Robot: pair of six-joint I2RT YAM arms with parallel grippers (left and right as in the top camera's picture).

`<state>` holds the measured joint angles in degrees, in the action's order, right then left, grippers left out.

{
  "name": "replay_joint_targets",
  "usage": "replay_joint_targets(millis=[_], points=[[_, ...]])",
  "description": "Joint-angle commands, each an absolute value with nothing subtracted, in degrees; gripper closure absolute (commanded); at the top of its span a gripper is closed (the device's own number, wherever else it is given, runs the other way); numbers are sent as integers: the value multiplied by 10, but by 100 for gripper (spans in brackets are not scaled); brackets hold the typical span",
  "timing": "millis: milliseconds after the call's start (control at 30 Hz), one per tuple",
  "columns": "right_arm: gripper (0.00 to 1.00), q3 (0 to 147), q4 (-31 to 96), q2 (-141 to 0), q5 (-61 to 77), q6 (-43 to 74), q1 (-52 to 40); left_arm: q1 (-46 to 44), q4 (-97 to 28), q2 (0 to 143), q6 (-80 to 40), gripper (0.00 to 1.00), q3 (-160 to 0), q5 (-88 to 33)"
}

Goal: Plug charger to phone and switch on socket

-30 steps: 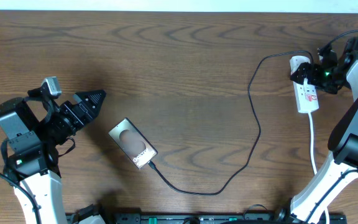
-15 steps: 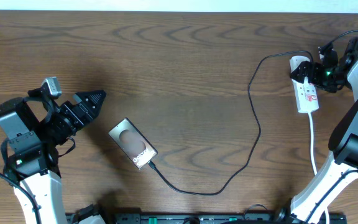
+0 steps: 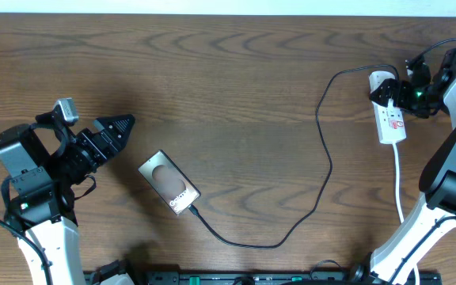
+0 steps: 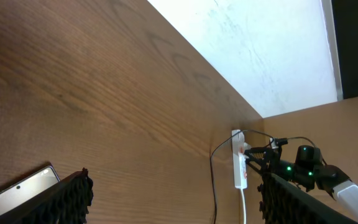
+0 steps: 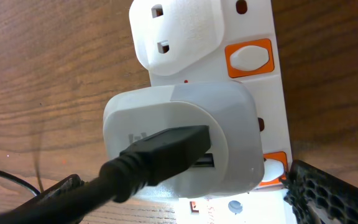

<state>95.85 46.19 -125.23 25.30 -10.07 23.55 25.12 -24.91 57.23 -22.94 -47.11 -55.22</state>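
**All wired up, both sets of jaws wide**

The flat rectangular smartphone with a pale silver-grey face and darker brown oval (image 3: pixel 169 183) lies at an angle on the dark wooden table (image 3: pixel 228 79), left of centre. The long thin black charger cable (image 3: pixel 328 170) meets its lower end, loops right and climbs to a white plug adapter (image 5: pixel 179 143). The adapter sits in the narrow white power strip (image 3: pixel 391 123) at the far right. Orange rocker switches (image 5: pixel 248 57) line the strip's edge. The right gripper (image 3: pixel 392 93) hovers over the adapter, jaws wide apart on either side of it, gripping nothing. The left gripper (image 3: pixel 125 123) hangs near the smartphone's left, jaws apart and empty.
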Motion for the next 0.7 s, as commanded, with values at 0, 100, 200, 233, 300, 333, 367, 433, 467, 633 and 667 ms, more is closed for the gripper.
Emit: replay_joint_targets(millis=[0, 100, 200, 233, 300, 333, 367, 433, 467, 633, 667], points=[[1, 953, 466, -1262, 330, -117, 224, 253, -248, 573, -230, 16, -471, -559], [1, 953, 465, -1262, 329, -119, 224, 253, -248, 573, -230, 16, -471, -559], [1, 953, 463, -1262, 329, -121, 224, 253, -248, 573, -230, 15, -471, -559], [1, 953, 463, -1262, 325, -121, 224, 253, -248, 573, -230, 16, -471, -559], [1, 953, 465, -1262, 318, -120, 224, 253, -248, 573, -230, 16, -471, -559], [1, 953, 466, -1262, 316, -120, 224, 253, -248, 573, -230, 16, -471, -559], [1, 953, 469, -1262, 316, -120, 224, 253, -248, 573, -230, 16, -471, -559], [1, 953, 472, -1262, 316, -120, 224, 253, -248, 573, -230, 16, -471, -559], [1, 953, 472, -1262, 316, -120, 224, 253, -248, 573, -230, 15, -471, -559], [1, 953, 476, -1262, 316, -112, 224, 253, -248, 573, -230, 16, -471, -559], [1, 953, 476, -1262, 316, -111, 224, 253, -249, 573, -230, 16, -471, -559]])
